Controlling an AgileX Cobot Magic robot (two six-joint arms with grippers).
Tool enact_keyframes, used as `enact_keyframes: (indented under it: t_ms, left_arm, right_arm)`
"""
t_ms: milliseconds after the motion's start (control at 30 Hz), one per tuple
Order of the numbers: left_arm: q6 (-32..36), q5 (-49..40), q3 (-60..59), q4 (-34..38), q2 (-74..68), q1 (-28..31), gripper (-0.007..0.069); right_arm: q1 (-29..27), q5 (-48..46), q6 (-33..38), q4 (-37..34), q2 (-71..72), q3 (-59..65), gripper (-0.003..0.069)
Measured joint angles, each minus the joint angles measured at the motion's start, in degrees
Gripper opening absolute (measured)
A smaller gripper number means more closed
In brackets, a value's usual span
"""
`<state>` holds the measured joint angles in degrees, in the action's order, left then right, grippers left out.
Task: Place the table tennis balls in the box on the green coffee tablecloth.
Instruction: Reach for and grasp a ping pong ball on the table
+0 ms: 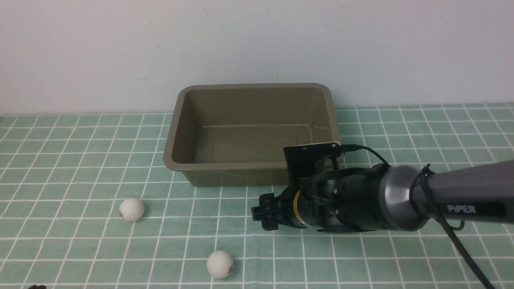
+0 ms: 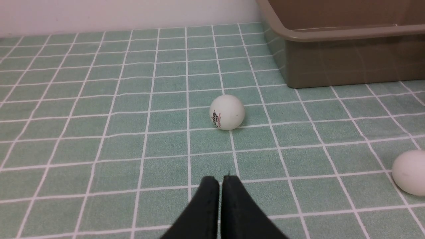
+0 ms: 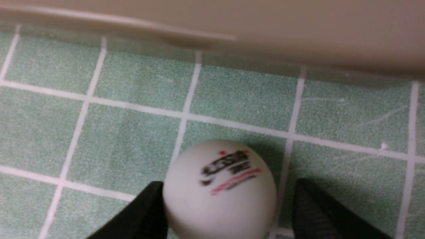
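Green checked cloth (image 1: 80,160), box (image 1: 233,176) back by the wall. Right gripper (image 3: 227,184) is down low, jaws wide around a ball (image 3: 219,199), not clamped yet. The box is at its 12 o'clock. Left gripper (image 2: 220,181) is pinched closed, empty.

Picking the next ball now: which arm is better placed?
Right. Its open jaws flank a ball by the box; the left jaws are shut, short of the other two balls.
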<state>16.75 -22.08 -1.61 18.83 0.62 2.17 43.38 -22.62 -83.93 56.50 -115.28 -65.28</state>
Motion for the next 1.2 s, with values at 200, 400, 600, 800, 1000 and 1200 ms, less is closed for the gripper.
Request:
enact_keyframes:
  t_ms: [200,400,600,800,1000,1200]
  left_arm:
    - [0.0,0.0,0.0,0.0,0.0,0.0,-0.0004]
    - [0.0,0.0,0.0,0.0,0.0,0.0,-0.0004]
    - [0.0,0.0,0.0,0.0,0.0,0.0,-0.0004]
    - [0.0,0.0,0.0,0.0,0.0,0.0,-0.0004]
    - [0.0,0.0,0.0,0.0,0.0,0.0,-0.0004]
    - [0.0,0.0,0.0,0.0,0.0,0.0,-0.0004]
  right_arm:
    - [-0.2,-0.5,0.0,0.8,-0.1,0.0,0.0361]
    - [-0.2,-0.4,0.0,1.1,-0.1,0.0,0.0361]
    - [2.3,-0.4,0.0,1.0,0.4,0.0,0.0361]
    - [9.0,-4.1,0.0,0.7,4.0,0.0,0.0361]
    - [15.5,-9.3,0.2,2.3,10.7,0.0,0.0361]
    - [14.6,-9.5,-1.0,9.4,18.0,-0.1,0.0361]
